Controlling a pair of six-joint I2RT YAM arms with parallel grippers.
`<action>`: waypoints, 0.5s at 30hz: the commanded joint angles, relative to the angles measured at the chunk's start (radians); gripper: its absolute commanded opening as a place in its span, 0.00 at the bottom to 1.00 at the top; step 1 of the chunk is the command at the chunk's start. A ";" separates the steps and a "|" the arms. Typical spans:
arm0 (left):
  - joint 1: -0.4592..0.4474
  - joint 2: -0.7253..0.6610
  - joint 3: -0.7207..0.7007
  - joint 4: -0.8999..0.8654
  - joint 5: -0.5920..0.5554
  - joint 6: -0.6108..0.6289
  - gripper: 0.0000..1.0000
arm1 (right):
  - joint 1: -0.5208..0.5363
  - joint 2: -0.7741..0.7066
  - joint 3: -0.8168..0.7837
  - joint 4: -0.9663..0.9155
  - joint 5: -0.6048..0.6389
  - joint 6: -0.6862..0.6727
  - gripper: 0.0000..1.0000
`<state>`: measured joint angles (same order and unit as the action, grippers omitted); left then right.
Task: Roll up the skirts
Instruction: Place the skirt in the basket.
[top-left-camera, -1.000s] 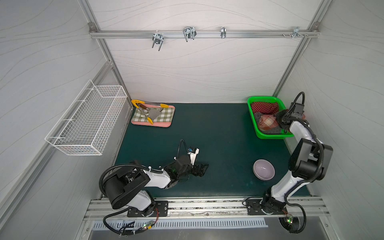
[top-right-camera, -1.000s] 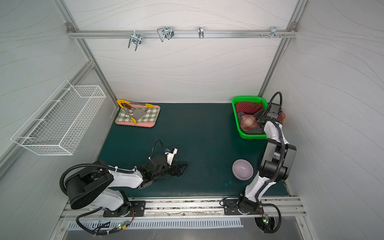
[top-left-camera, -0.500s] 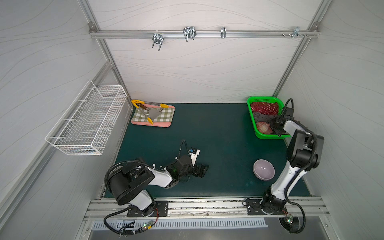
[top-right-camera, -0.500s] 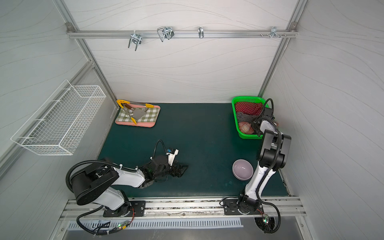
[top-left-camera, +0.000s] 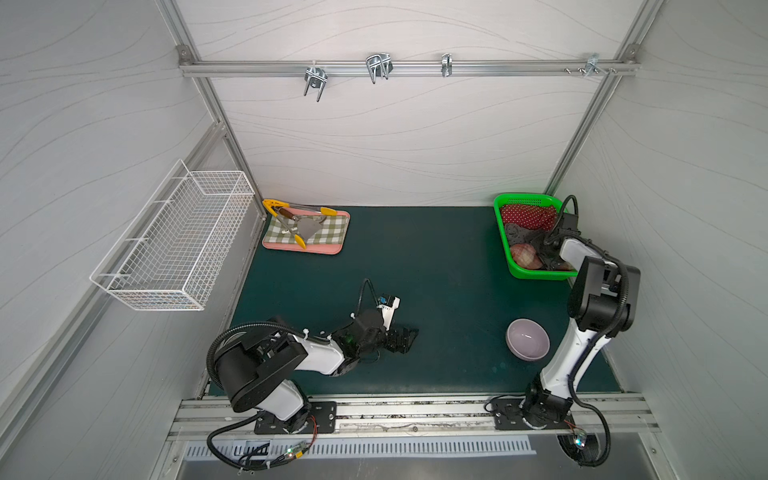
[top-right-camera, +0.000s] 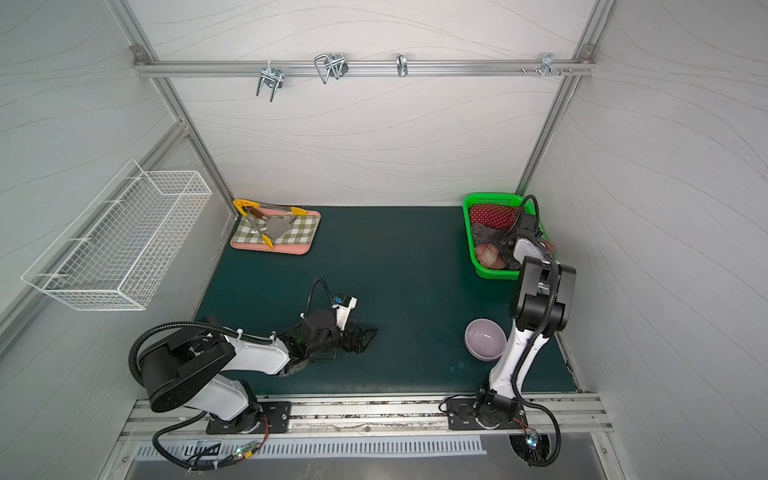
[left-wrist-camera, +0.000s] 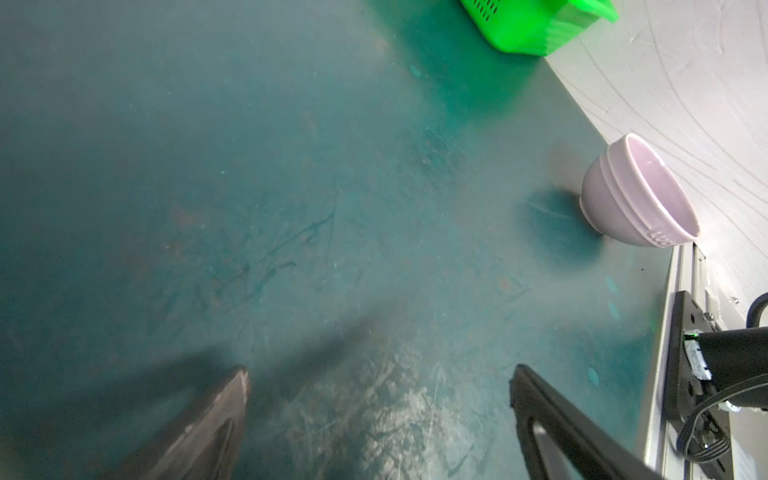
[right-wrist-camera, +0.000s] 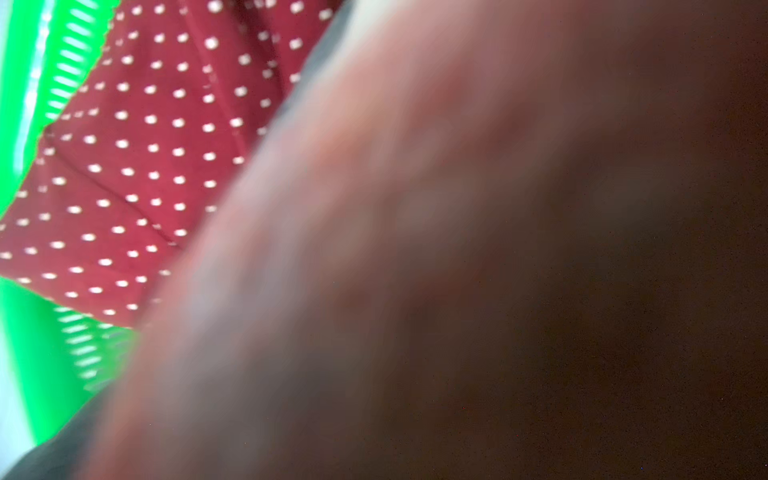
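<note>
Three skirts (top-left-camera: 528, 219) sit in green basket (top-left-camera: 540, 275), far right: red dotted bundle (top-left-camera: 525, 214) farthest, grey dotted bundle (top-left-camera: 514, 235) middle, plaid bundle (top-left-camera: 525, 257) nearest. Right pincer (top-left-camera: 545, 249) down in basket beside plaid bundle, presumably to fetch or drop it. Cloth fills its camera, so spread or pinching cannot be told. Left pincer (left-wrist-camera: 378, 374) spread, empty, low over bare tabletop (top-left-camera: 436, 270), likely on standby for rolling.

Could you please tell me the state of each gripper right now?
Left gripper: open, holding nothing.
Right gripper: in the basket; cannot be told.
</note>
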<state>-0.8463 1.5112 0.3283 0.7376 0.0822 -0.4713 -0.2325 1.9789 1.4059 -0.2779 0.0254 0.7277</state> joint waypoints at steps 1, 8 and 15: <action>-0.002 -0.026 0.031 0.001 -0.019 0.003 0.99 | 0.026 -0.019 -0.032 -0.152 0.006 -0.031 0.99; -0.002 -0.050 0.047 -0.043 -0.030 0.018 0.99 | 0.065 -0.134 0.022 -0.226 0.086 -0.039 0.99; -0.003 -0.094 0.057 -0.094 -0.053 0.042 0.99 | 0.025 -0.204 0.027 -0.320 0.110 0.005 0.99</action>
<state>-0.8463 1.4433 0.3477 0.6521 0.0563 -0.4515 -0.1856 1.8225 1.4105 -0.5068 0.1146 0.7078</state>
